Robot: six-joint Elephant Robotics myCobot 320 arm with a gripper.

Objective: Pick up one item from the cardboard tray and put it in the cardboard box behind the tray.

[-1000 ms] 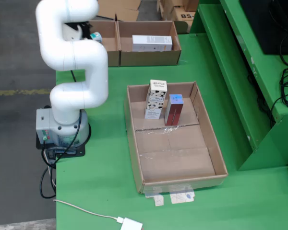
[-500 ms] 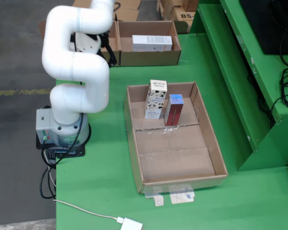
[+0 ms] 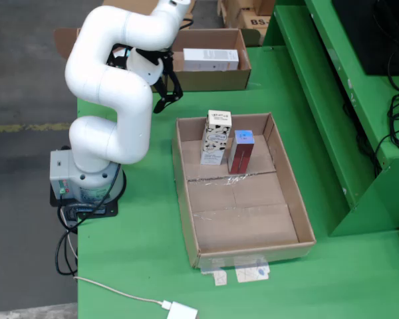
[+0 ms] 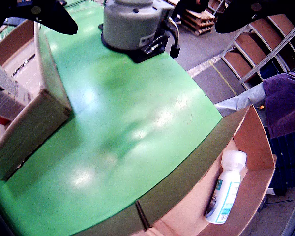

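Green tabletop (image 3: pixel 153 219) carries the whole setup, with grey floor to the left in the fixed view. White arm (image 3: pixel 110 100) bends over the gap between the boxes and the tray. Gripper (image 3: pixel 167 93) hangs above bare green, just beside the tray's far-left corner; its dark fingers look spread and hold nothing, and the wrist view agrees, with the two dark fingertips (image 4: pixel 37 12) far apart at the top corners and only table and the grey robot base between them.

Progress: judged at the reach stage. Nothing from the tray is grasped or lifted yet. Left to do: descend on one item, close, carry it back, release in a box.

Count, fixed view:
- cardboard tray (image 3: pixel 289 199): one, two items standing at its far end, touching or nearly so.
- black-and-white carton (image 3: pixel 216 137): one, upright.
- red carton (image 3: pixel 241 151): one, upright, right of the first.
- cardboard box (image 3: pixel 213 78) behind the tray: two side by side; the right one holds one long white package (image 3: pixel 211 60).
- white bottle (image 4: pixel 227 189): one, lying in a box in the wrist view, probably the left box, mostly hidden by the arm in the fixed view.
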